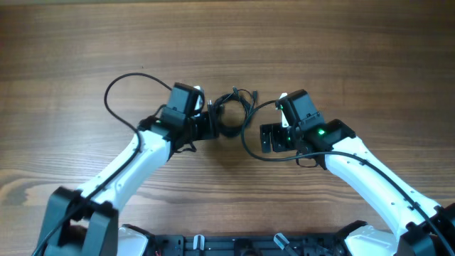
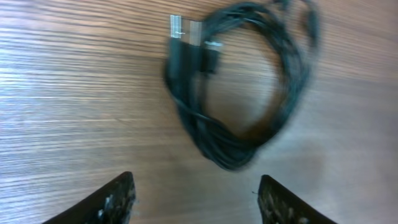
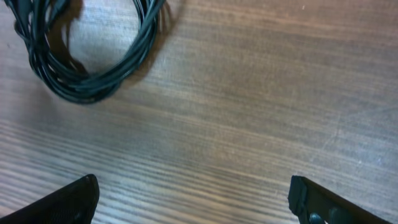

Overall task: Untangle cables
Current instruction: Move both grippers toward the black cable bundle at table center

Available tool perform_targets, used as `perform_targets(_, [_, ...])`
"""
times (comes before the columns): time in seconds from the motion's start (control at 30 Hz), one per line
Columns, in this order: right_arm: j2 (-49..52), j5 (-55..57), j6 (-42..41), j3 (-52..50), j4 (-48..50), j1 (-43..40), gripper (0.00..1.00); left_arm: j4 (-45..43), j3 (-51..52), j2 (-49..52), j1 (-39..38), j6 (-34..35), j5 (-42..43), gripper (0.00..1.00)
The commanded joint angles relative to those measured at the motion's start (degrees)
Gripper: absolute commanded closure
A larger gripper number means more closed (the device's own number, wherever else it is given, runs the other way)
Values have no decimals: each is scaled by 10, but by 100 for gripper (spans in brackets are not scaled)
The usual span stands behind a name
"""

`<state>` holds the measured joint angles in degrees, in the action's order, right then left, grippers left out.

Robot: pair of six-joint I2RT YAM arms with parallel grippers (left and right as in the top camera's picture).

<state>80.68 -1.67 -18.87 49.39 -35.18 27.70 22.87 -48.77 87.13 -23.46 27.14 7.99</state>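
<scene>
The cables (image 1: 232, 112) lie as a small wound bundle of thin black wire on the wooden table, between my two grippers. In the left wrist view the bundle (image 2: 242, 87) forms a loop just ahead of the fingers, with two silvery plug tips (image 2: 185, 28) at its upper left. My left gripper (image 1: 215, 126) (image 2: 196, 198) is open and empty, close to the bundle's left side. In the right wrist view part of the loop (image 3: 81, 56) shows at the top left. My right gripper (image 1: 266, 137) (image 3: 193, 199) is open and empty, a little to the right of the bundle and apart from it.
The wooden table (image 1: 355, 50) fills the view. A thicker black lead (image 1: 117, 89) loops out from the left arm's camera unit. Another thick lead (image 1: 246, 139) curves from the right arm's unit, passing between the bundle and the right gripper.
</scene>
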Motion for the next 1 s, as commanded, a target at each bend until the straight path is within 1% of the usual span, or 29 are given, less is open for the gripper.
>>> perform_targets(0.0, [6,-34,-6,6,-21,0,0,-23,-8,38,-26,100,-117,36])
perform_targets(0.2, [6,-53,-6,6,-63,1,0,-105,-8,75,-38,181,-124,38])
perform_targets(0.37, [6,-53,-6,6,-69,1,0,-120,-8,106,-41,229,-139,40])
perform_targets(0.5, [6,-53,-6,6,-69,1,0,-143,-8,135,-57,233,-143,40])
perform_targets(0.63, [6,-53,-7,6,-69,1,0,-161,-8,139,-67,233,-143,42])
perform_targets(0.7, [6,-53,-6,6,-69,1,0,-163,-8,139,-67,233,-143,52])
perform_targets(0.87, [6,-53,-7,6,-69,1,0,-163,-8,139,-67,233,-143,74])
perform_targets(0.9, [6,-53,-7,6,-69,1,0,-163,-8,139,-67,232,-143,84])
perform_targets(0.93, [6,-53,-8,6,-69,1,0,-163,-8,138,-66,228,-143,89])
perform_targets(0.97, [6,-53,-8,6,-69,1,0,-164,-8,137,-66,226,-143,91])
